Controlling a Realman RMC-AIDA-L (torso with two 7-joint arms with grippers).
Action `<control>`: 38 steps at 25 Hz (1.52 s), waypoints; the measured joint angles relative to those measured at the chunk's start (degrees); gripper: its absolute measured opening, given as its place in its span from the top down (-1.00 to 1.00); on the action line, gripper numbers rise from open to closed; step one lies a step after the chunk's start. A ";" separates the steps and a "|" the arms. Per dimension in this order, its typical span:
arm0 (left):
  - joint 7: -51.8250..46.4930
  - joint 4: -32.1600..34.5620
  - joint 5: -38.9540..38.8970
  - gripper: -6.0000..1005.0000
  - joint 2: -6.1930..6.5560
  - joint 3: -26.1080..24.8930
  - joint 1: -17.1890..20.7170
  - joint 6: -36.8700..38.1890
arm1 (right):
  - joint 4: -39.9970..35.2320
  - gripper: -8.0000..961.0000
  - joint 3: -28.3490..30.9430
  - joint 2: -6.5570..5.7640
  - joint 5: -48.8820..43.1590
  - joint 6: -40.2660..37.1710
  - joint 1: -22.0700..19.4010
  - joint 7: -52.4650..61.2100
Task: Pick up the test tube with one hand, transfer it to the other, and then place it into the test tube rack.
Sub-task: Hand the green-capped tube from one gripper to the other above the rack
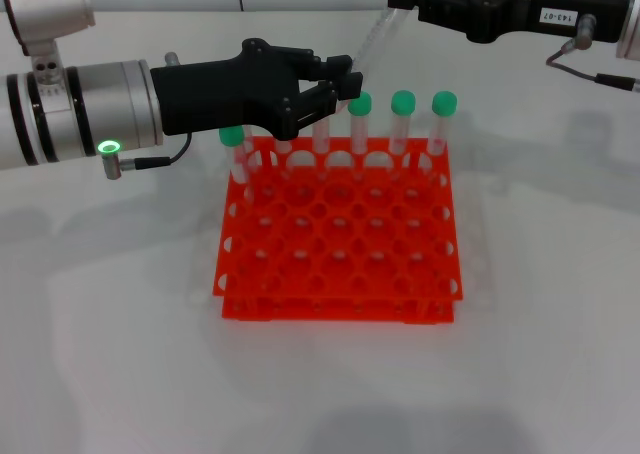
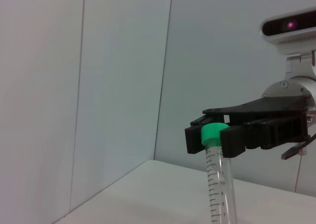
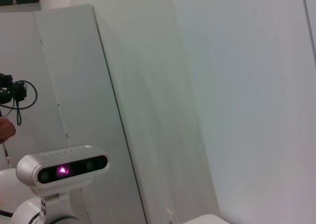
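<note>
While the head view shows the test tube point(image 1: 372, 40) slanting between both grippers above the test tube rack's point(image 1: 338, 264) rear edge, only the left wrist view shows the right gripper point(image 2: 213, 137) clamped on its green cap. Left gripper point(image 1: 345, 86) pinches the lower end. Table point(image 1: 540, 354) lies open around the rack.

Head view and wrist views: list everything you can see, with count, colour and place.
test tube rack: one, orange-red, middle of the table.
racked tubes: four green caps showing in the back row, more hidden behind the left gripper.
test tube: one, clear with a green cap, tilted in the air above the rack's back edge.
table: one, white.
left gripper: black, green-lit wrist, at the tube's lower end.
right gripper: black, fingers shut on the tube's cap.
</note>
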 joint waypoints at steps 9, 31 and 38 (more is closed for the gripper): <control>0.01 0.00 0.00 0.61 0.00 0.00 -0.10 0.01 | -0.39 0.40 -0.30 -0.07 0.00 -0.37 0.21 -0.01; 0.50 0.01 -0.05 0.82 -0.44 0.01 -0.08 0.73 | -0.74 0.43 -2.14 -0.13 1.25 -1.21 1.16 0.05; 0.60 0.01 -0.05 0.88 -0.44 0.06 0.25 0.45 | -1.04 0.43 -2.35 -0.13 1.44 -1.21 1.29 0.08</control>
